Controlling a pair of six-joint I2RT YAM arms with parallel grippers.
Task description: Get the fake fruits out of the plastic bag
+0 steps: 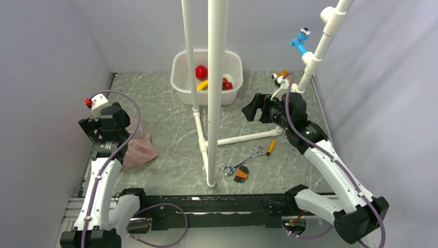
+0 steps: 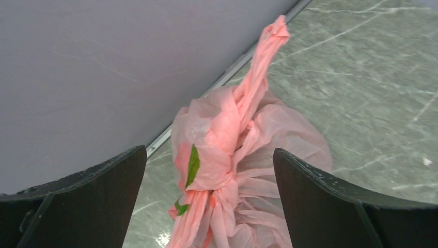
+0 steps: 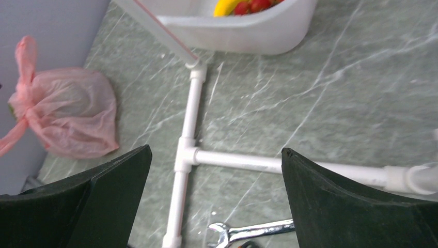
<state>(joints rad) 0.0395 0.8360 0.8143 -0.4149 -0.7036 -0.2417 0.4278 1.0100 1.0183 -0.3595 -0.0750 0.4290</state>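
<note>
White tub [image 1: 235,67], top center: red pieces [image 1: 201,72] plus a banana [image 1: 202,85]. Pink bag [image 1: 139,147] at left shows a green bit [image 2: 193,165]. Left tool [image 2: 208,151] and right tool [image 3: 217,150] gape wide, empty.

From the top: set high above and behind both arm bases, looking down and forward over the whole table [image 1: 165,119] to the back wall.

At the left wrist: held close over the pink bag [image 2: 289,134], aimed slantwise down between two dark fingers [image 2: 93,196], toward the left wall's foot.

At the right wrist: farther off, aimed down and leftward across the table, over the white pipe frame [image 3: 192,103].

Shared by all three: the bag. Shared by top and right wrist: the frame, white tub [image 3: 243,33], spanner [image 3: 253,230].
</note>
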